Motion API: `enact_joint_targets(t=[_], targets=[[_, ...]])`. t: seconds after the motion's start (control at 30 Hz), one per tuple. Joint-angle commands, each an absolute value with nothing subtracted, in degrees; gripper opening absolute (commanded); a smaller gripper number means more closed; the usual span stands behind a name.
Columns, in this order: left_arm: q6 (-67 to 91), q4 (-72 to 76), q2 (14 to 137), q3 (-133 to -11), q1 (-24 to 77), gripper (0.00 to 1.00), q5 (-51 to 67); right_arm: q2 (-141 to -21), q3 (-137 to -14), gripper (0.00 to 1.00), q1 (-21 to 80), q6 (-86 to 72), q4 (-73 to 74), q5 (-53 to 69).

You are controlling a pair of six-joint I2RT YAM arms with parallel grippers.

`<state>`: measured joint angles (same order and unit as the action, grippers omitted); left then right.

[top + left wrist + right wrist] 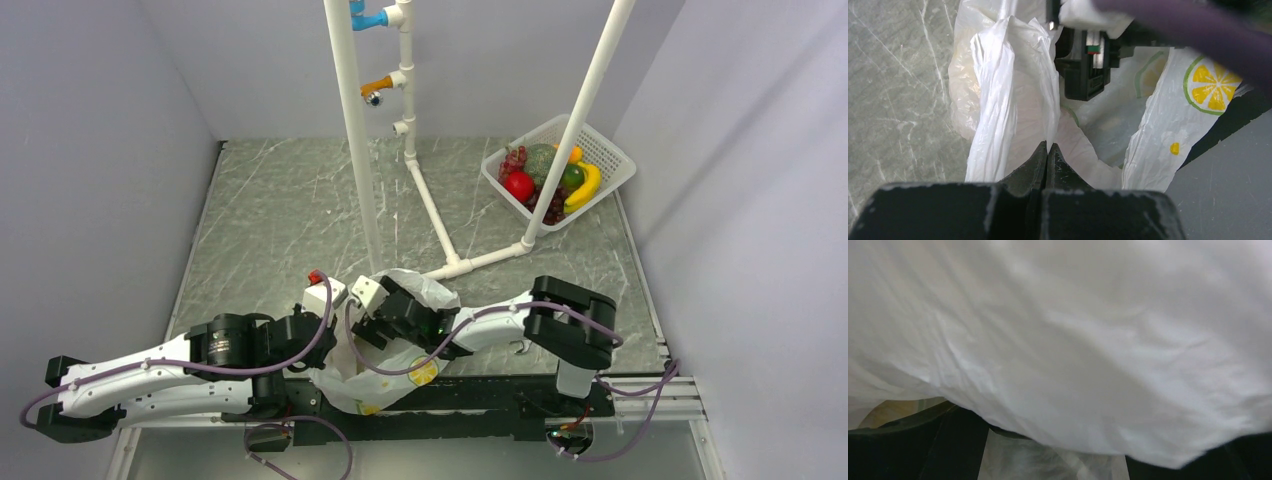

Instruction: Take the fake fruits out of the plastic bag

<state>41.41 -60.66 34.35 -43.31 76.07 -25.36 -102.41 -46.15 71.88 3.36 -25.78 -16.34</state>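
1 plastic bag [425, 372] lies crumpled at the near table edge, between 2 arms. The left gripper [1048, 150] is clenched on a fold of it. The right gripper [372, 335] is buried inside, jaws seemingly spread. Far right, 1 basket [612, 150] holds 1 red apple [518, 186] and 1 banana [585, 187].

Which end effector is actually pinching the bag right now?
The left end effector, closed tight on a fold of the plastic bag. The right end effector only reaches into the bag's mouth, standing open.
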Motion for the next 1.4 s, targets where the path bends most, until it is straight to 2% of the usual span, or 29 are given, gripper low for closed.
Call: enact_joint_targets(t=[0.0, 0.1, 0.3, 0.63, 0.93, 1.17, 1.37], targets=[[42.02, -59.68, 33.98, -44.66, 76.46, 0.00, -25.85, -95.05, -45.40, 0.40, 70.99, 1.29, -23.56, -15.79], [41.95, -59.66, 34.20, -44.68, 76.46, 0.00, -25.85, -91.05, -43.72, 0.31, 71.27, 0.14, -20.98, -14.40], [42.01, -59.85, 34.67, -44.80, 76.46, 0.00, -25.95, -84.89, -41.23, 0.27, 71.85, -2.48, -15.88, -10.25], [42.30, -59.81, 33.69, -44.74, 76.53, 0.00, -26.25, -75.90, -41.62, 0.21, 71.89, -3.29, -3.73, 3.80], [42.19, -59.79, 34.18, -44.77, 76.51, 0.00, -26.11, -70.95, -46.29, 0.11, 71.63, -4.05, 0.82, 10.86], [42.36, -59.94, 34.23, -44.75, 76.54, 0.00, -26.29, -67.47, -54.42, 0.09, 71.55, -4.71, 4.58, 11.75], [42.45, -59.99, 34.34, -44.80, 76.55, 0.00, -26.35, -64.29, -58.91, 0.00, 71.11, -2.87, 7.55, 3.38]])
